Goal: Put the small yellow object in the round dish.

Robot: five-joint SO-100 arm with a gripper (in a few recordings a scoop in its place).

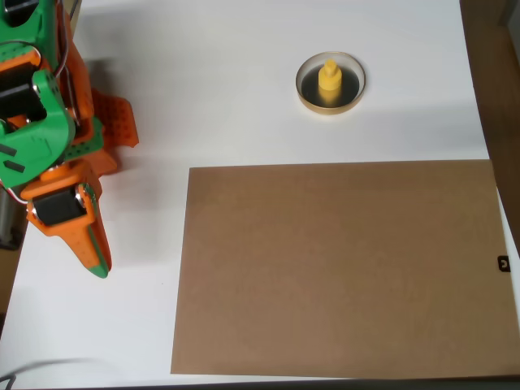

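The small yellow object [329, 80] stood upright inside the round dish [305, 91], my gripper [91, 252] far off to its lower left, fingers apparently together; only a careless return sweep risked toppling it.

Matt brown board [337, 268], glossy dish interior [312, 85] (dark), yellow plastic piece [329, 80]
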